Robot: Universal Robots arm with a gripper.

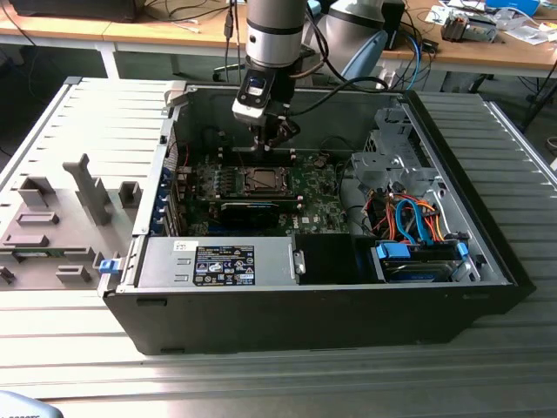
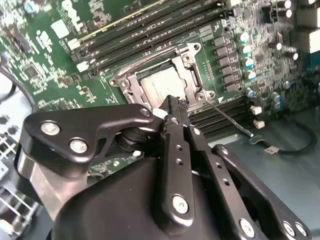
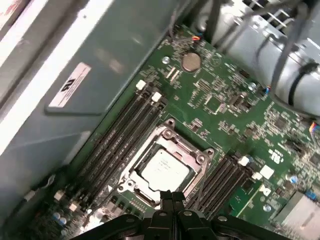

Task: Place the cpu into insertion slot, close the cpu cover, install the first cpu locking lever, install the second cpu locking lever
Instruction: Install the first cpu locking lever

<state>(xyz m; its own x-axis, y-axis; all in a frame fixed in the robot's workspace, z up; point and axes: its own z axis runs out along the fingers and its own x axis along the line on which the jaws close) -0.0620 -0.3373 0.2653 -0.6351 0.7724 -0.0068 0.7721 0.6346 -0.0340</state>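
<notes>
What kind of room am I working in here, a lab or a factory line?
Most likely a lab or workshop. The open computer case lies on a slatted metal bench, with wooden desks strewn with cables behind, and a grey fixture block beside the case.

The arm [image 1: 274, 30] is a silver-grey tube with a black band and black cables trailing off it. Its claw [image 3: 172, 196] is matte black, with jointed links fastened by shiny round screws.
</notes>
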